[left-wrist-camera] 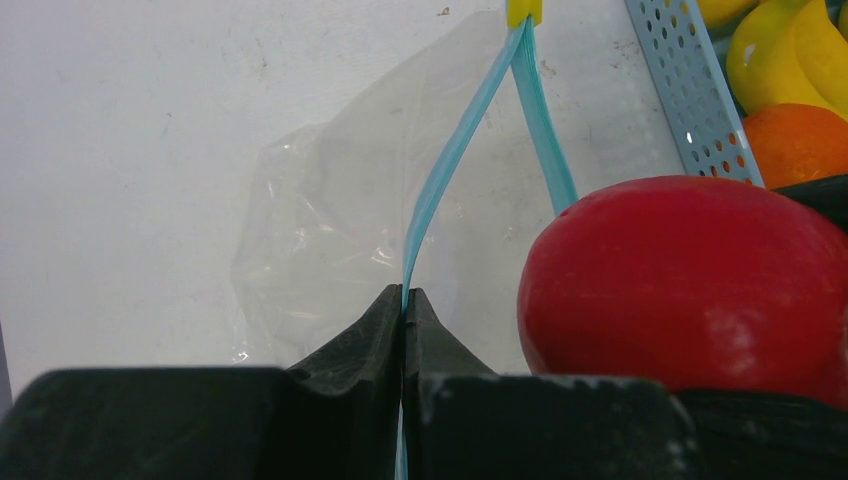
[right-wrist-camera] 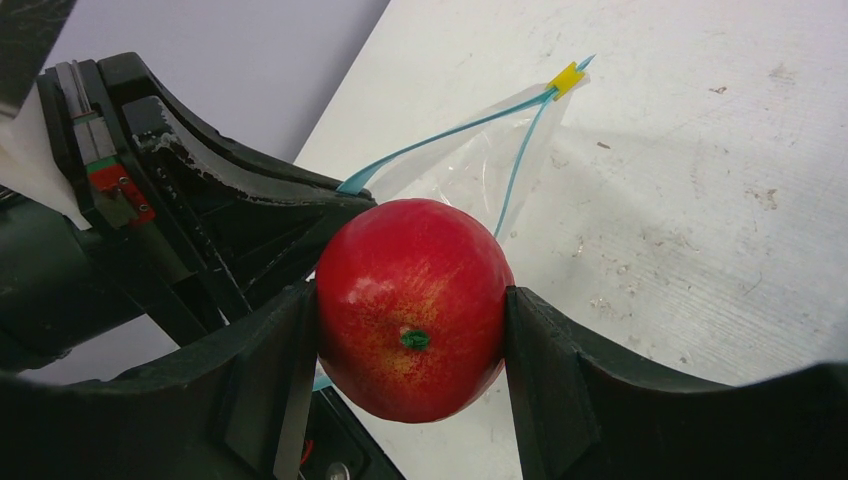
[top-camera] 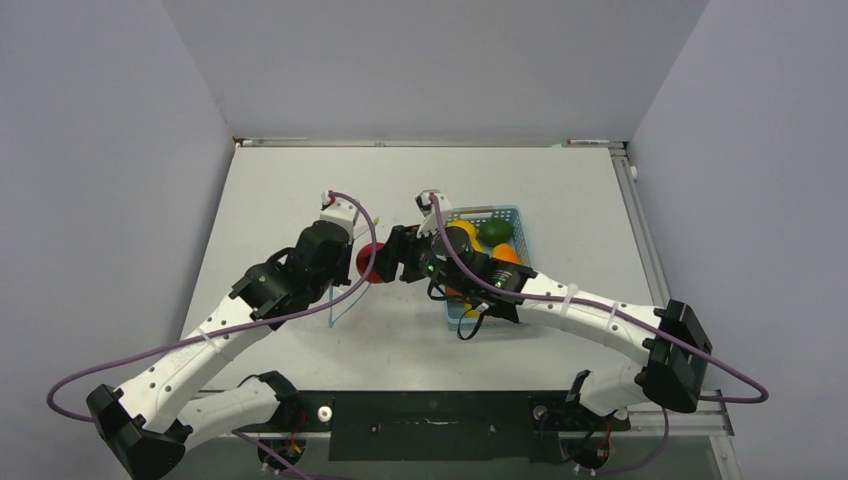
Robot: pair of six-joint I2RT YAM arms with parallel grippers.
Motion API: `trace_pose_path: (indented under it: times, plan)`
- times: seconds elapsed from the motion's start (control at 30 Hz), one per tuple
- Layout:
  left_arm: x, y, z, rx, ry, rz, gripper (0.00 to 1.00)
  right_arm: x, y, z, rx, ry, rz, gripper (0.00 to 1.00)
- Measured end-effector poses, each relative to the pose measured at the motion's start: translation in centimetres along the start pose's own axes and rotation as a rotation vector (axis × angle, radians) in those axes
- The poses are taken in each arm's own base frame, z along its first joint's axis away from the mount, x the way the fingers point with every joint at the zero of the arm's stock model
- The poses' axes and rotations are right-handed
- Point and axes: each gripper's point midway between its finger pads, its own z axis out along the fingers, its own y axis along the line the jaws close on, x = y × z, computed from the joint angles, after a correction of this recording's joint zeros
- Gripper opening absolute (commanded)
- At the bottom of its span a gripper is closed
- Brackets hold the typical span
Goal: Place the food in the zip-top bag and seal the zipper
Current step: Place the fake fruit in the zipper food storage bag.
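Right gripper [right-wrist-camera: 410, 340] clamps apple [right-wrist-camera: 410, 290]; left gripper [left-wrist-camera: 405, 300] pinches zipper [left-wrist-camera: 441, 170] (pinch visible from both wrists).

Red apple [right-wrist-camera: 412, 308], teal zipper [left-wrist-camera: 450, 160], clr bag [left-wrist-camera: 330, 240], lt-blue basket [left-wrist-camera: 680, 80].

Fixed view high over the table [top-camera: 300, 190], wrist views close (over their own fingers [right-wrist-camera: 560, 360]), all sharing the red apple [right-wrist-camera: 415, 300].
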Motion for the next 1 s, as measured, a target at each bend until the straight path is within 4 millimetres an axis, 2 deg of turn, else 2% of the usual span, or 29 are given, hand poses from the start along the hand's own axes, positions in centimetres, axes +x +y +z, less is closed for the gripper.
trace_pose_path:
  times: [0.3, 0.77, 1.0]
  plan:
    - [0.0, -0.2, 0.0, 0.011, 0.003, 0.0, 0.0, 0.0, 1.0, 0.6, -0.026, -0.008, 0.01, 0.31]
    - [0.0, -0.3, -0.1, 0.018, 0.003, -0.001, 0.0, 2.1, -0.3, 2.9, 0.013, 0.029, 0.025, 0.32]
    - [0.0, -0.2, -0.1, 0.019, 0.0, -0.005, 0.0, 3.3, -1.2, 3.8, 0.055, 0.038, 0.018, 0.44]
